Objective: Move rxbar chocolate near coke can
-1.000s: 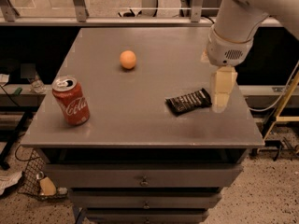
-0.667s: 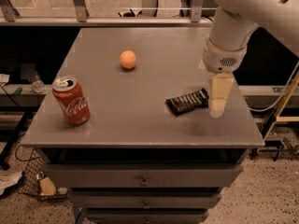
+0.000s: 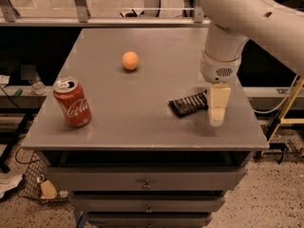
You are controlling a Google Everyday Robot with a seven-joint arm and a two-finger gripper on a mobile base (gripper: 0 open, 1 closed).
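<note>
The rxbar chocolate [image 3: 187,104], a flat black bar with white lettering, lies on the grey table [image 3: 142,122] right of centre. The coke can [image 3: 71,102], red with a silver top, stands upright near the table's front left. My gripper [image 3: 217,115] hangs from the white arm and points down at the bar's right end, close above the table top. Its cream-coloured fingers [image 3: 219,102] hide the bar's right tip.
A small orange ball [image 3: 130,61] sits on the table behind the can and bar. The table has drawers below its front edge. A yellow frame [image 3: 285,113] stands to the right, and clutter lies on the floor at the left.
The arm has shifted a little left and lower, bringing the gripper closer over the bar's right end. The bar, can and ball have not moved.
</note>
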